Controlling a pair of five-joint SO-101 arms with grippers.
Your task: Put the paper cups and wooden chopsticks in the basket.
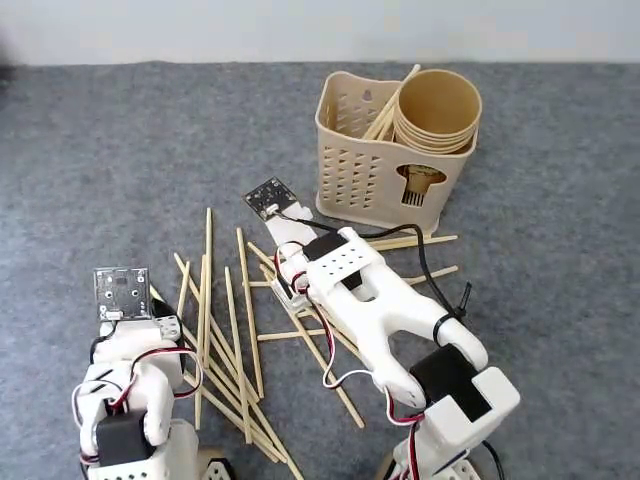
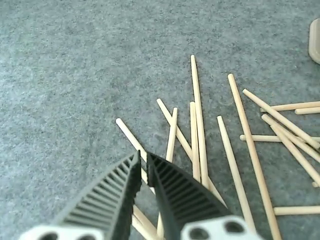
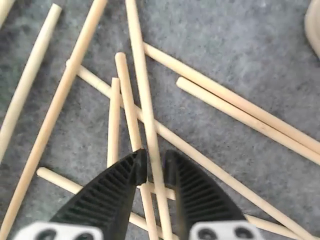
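The basket [image 1: 370, 180] stands at the back of the grey carpet [image 1: 100, 150], just right of centre, and a stack of paper cups [image 1: 437, 108] sits in its right half with a few chopsticks [image 1: 385, 115] leaning beside them. Many loose chopsticks [image 1: 232, 320] lie criss-crossed on the carpet near the two arms, well apart from the basket's rim. The right gripper [image 3: 156, 167] hangs low over this pile, its fingers slightly apart and set either side of one chopstick [image 3: 142, 90] that lies across others. The left gripper [image 2: 145, 159] hovers over the left edge of the pile with its fingers drawn together and nothing between them.
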